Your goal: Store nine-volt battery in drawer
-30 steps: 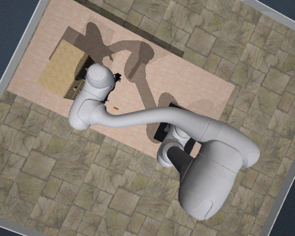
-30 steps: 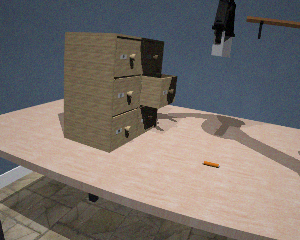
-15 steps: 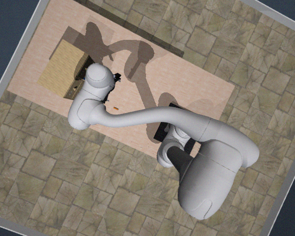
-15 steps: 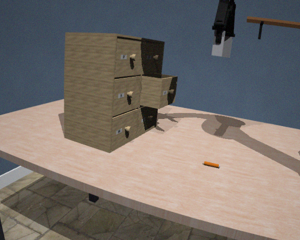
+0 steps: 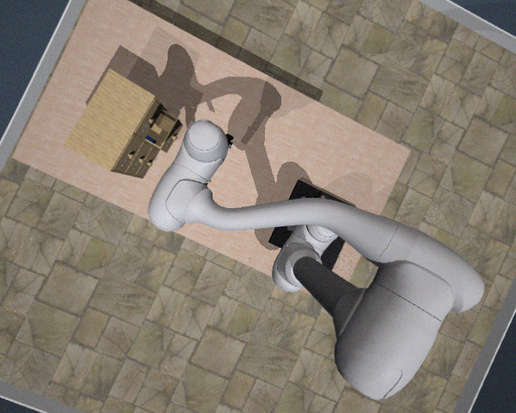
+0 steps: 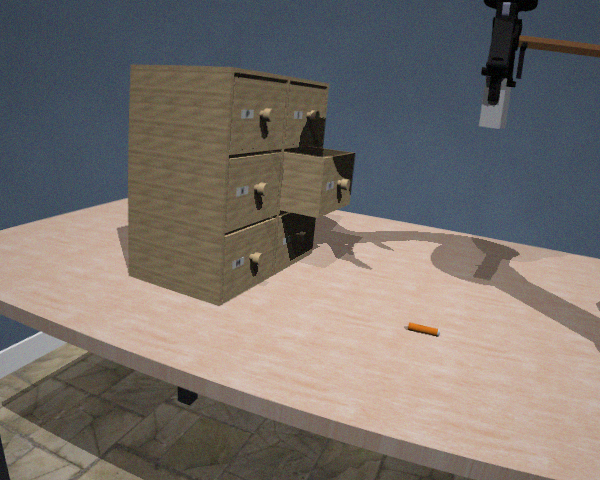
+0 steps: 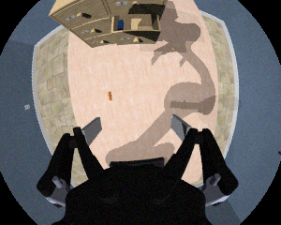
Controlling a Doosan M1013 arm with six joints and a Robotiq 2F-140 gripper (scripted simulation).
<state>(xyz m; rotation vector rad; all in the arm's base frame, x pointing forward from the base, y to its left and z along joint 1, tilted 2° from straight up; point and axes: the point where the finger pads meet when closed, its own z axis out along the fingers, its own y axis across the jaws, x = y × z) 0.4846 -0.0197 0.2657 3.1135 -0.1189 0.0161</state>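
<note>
Overhead, claw wide, empty — well clear of protruding drawer.

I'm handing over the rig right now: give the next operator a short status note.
Hand: open, empty, hanging high above the table.
Chest: upright; one middle-row drawer is pulled partway out, the rest look shut.
A small blue thing lies in the open drawer, probably the battery; the drawer's label is unreadable.
Orange cylinder: on the table, leave it.
Left: confirm the drawer is H, push it in.
</note>
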